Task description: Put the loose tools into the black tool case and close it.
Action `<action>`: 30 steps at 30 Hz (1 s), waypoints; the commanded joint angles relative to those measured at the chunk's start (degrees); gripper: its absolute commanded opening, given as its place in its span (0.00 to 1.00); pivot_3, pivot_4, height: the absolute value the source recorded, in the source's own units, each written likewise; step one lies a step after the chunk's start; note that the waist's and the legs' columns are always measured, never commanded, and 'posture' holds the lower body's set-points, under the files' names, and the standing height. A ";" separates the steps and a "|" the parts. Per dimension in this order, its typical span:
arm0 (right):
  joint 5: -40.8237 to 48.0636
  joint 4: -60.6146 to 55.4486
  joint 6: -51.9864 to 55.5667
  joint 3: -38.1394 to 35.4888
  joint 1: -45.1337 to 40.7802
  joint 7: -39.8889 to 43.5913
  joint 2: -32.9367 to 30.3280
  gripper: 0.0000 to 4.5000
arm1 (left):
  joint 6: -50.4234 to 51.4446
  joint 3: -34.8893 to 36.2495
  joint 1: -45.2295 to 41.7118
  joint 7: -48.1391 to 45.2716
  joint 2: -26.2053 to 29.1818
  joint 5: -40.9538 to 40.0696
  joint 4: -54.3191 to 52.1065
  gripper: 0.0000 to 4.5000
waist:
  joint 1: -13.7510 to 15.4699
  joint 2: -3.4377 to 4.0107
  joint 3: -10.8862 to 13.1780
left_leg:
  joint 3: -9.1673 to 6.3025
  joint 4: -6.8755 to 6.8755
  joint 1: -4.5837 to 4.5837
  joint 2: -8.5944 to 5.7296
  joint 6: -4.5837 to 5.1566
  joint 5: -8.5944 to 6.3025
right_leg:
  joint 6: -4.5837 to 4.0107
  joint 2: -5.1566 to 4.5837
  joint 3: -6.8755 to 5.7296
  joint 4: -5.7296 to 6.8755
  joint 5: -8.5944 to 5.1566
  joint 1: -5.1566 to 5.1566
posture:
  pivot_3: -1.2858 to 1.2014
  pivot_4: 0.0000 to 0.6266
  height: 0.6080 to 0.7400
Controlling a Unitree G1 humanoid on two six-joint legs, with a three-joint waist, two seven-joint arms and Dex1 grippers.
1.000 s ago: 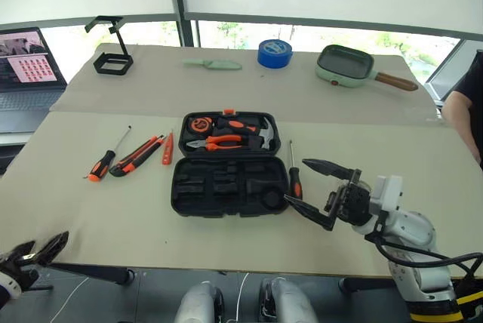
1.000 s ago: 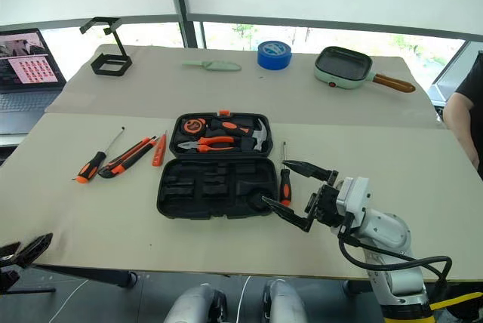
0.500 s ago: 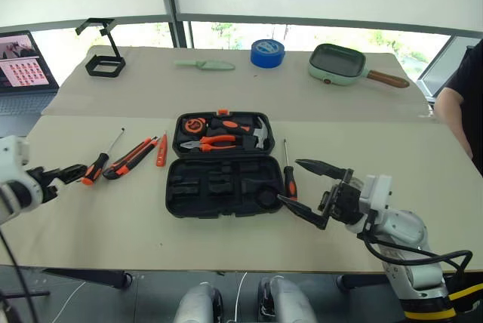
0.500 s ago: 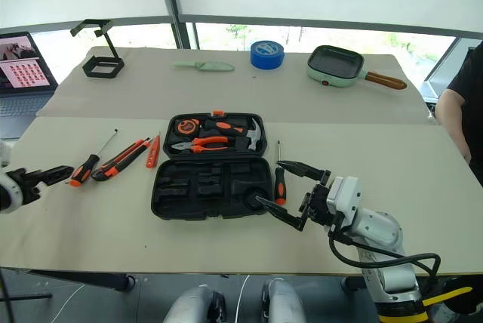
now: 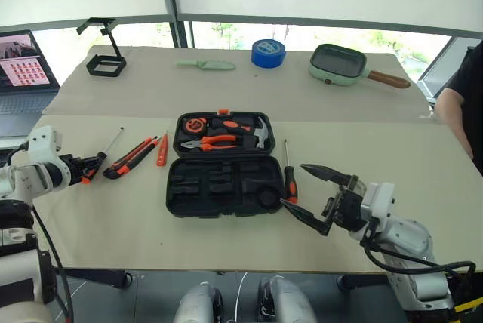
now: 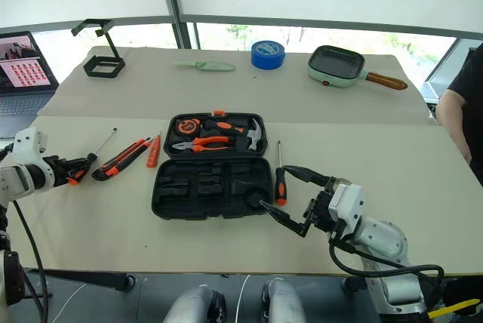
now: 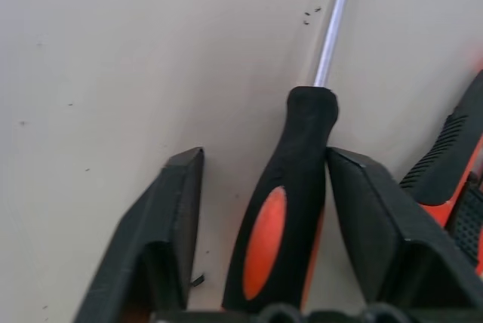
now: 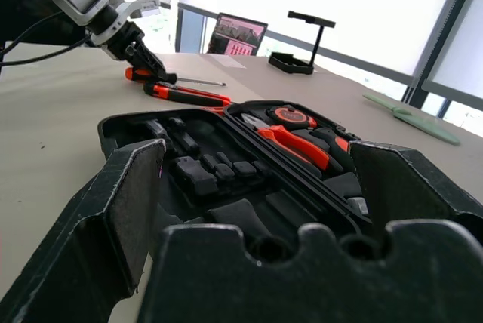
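My left gripper (image 7: 260, 187) straddles the far-left screwdriver (image 7: 290, 202), one finger touching the handle, not yet clamped. My right gripper (image 5: 315, 197) hangs wide open just beside the open tool case (image 5: 224, 164) on the beige table (image 5: 377, 134), windows behind. I read no lettering.

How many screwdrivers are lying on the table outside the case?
2. One screwdriver lies left of the black tool case, its handle between the left gripper's fingers. The other screwdriver lies just right of the case. Any inside the case aren't counted.
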 commanded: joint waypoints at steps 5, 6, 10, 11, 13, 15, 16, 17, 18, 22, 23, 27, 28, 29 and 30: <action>4.55 -5.36 1.38 -2.88 -1.06 -2.11 -0.30 1.00 | -15.96 11.76 1.04 -12.66 -0.39 -6.35 -4.20 0.14 | -0.23 -0.26 0.07 | -0.04 0.00 -0.04 0.05 -0.03 0.02 | 0.00 0.01 -0.03 -0.01 0.00 -0.04 | 0.52 0.24 1.00; 5.21 -5.65 1.78 -3.42 -1.37 -2.62 -0.34 1.00 | -16.61 11.22 1.66 -15.89 -0.59 -7.04 -7.00 0.14 | -0.19 -0.30 0.07 | -0.05 0.01 -0.06 0.05 -0.04 0.02 | -0.01 -0.01 -0.05 -0.01 0.01 -0.04 | 0.52 0.24 1.00; 7.66 -6.13 3.68 -5.95 -1.36 -3.47 -1.36 1.00 | -10.55 3.68 3.14 -24.40 0.10 -8.40 -20.74 0.14 | 0.54 -0.31 0.07 | -0.10 0.15 -0.08 -0.01 0.07 -0.05 | -0.02 -0.06 -0.14 -0.03 0.01 0.08 | 0.52 0.24 1.00; 7.91 -5.64 4.07 -6.98 -1.46 -3.50 -1.89 1.00 | -13.06 -0.36 3.91 -28.23 0.04 -7.02 -25.61 0.14 | 0.64 -0.30 0.07 | -0.10 0.25 -0.09 -0.03 0.14 -0.09 | -0.02 -0.07 -0.15 -0.02 0.01 0.10 | 0.52 0.24 1.00; 8.30 -4.83 4.59 -8.43 -1.15 -3.02 -2.93 1.00 | -16.04 -7.13 4.06 -33.55 -0.37 -4.98 -33.22 0.14 | 0.64 -0.30 0.07 | -0.09 0.40 -0.13 -0.04 0.29 -0.18 | 0.05 -0.08 -0.10 -0.02 0.00 0.13 | 0.52 0.24 1.00; 8.04 -4.22 4.46 -9.33 0.19 -1.12 -4.52 1.00 | -18.92 -13.85 2.65 -36.42 -1.50 -1.73 -38.23 0.14 | 0.76 -0.30 0.07 | -0.06 0.45 -0.17 -0.08 0.36 -0.23 | 0.13 -0.05 -0.08 -0.04 0.00 0.15 | 0.52 0.24 1.00; 8.01 -3.98 4.55 -9.73 0.64 -0.41 -5.18 1.00 | -20.01 -15.86 2.15 -37.05 -1.83 -0.38 -39.29 0.14 | 0.74 -0.30 0.07 | -0.06 0.47 -0.18 -0.09 0.40 -0.25 | 0.15 -0.03 -0.06 -0.05 0.00 0.15 | 0.52 0.24 1.00; 8.18 -3.69 4.84 -10.31 0.90 -0.07 -5.79 1.00 | -24.24 -20.62 1.33 -38.20 -1.82 4.77 -39.34 0.14 | 0.73 -0.30 0.07 | -0.04 0.48 -0.18 -0.09 0.43 -0.27 | 0.16 -0.01 -0.03 -0.05 0.01 0.15 | 0.52 0.24 1.00; 8.12 -3.58 4.95 -10.66 0.83 -0.20 -6.09 1.00 | -26.81 -24.24 0.82 -38.52 -1.46 8.96 -39.05 0.14 | 0.71 -0.30 0.07 | -0.03 0.48 -0.18 -0.08 0.44 -0.27 | 0.16 0.02 -0.02 -0.06 0.01 0.15 | 0.52 0.24 1.00; 7.73 -5.45 5.03 -10.31 2.34 -1.89 -5.01 1.00 | -28.92 -32.10 -1.52 -37.93 -2.63 17.42 -38.14 0.14 | -0.02 -0.24 0.06 | 0.00 0.45 -0.13 -0.06 0.43 -0.26 | 0.17 0.15 0.17 -0.07 0.00 0.12 | 0.52 0.24 1.00; 7.58 -5.90 5.04 -9.98 2.84 -1.91 -4.89 1.00 | -29.12 -32.46 -1.83 -37.86 -3.08 17.97 -37.84 0.14 | -0.01 -0.24 0.06 | 0.00 0.45 -0.12 -0.01 0.43 -0.25 | 0.17 0.15 0.22 -0.07 -0.01 0.11 | 0.52 0.24 1.00; 6.49 -7.93 4.94 -8.58 5.35 -2.96 -3.80 1.00 | -37.59 -35.93 -3.16 -38.94 -4.28 23.63 -33.43 0.14 | 0.23 -0.21 0.06 | -0.03 0.46 -0.16 0.01 0.48 -0.27 | 0.18 0.24 0.13 -0.05 -0.02 0.06 | 0.52 0.24 1.00; 6.35 -8.24 5.07 -8.41 5.47 -3.28 -3.62 1.00 | -38.42 -36.20 -3.37 -39.09 -4.56 24.19 -32.57 0.14 | 0.26 -0.19 0.05 | -0.02 0.47 -0.16 0.00 0.50 -0.28 | 0.18 0.24 0.13 -0.05 -0.02 0.06 | 0.52 0.24 1.00; 6.24 -8.56 5.23 -8.21 5.59 -3.57 -3.41 1.00 | -39.67 -36.56 -4.11 -37.95 -5.66 25.35 -30.95 0.14 | 0.26 -0.19 0.04 | -0.02 0.49 -0.15 -0.02 0.54 -0.31 | 0.19 0.22 0.15 -0.05 -0.02 0.09 | 0.52 0.24 1.00; 6.10 -8.87 5.37 -7.96 5.74 -3.80 -3.30 1.00 | -40.57 -36.91 -4.87 -37.18 -6.72 26.27 -29.65 0.14 | 0.32 -0.18 0.04 | -0.02 0.51 -0.15 -0.03 0.61 -0.35 | 0.20 0.18 0.16 -0.05 -0.02 0.10 | 0.52 0.24 1.00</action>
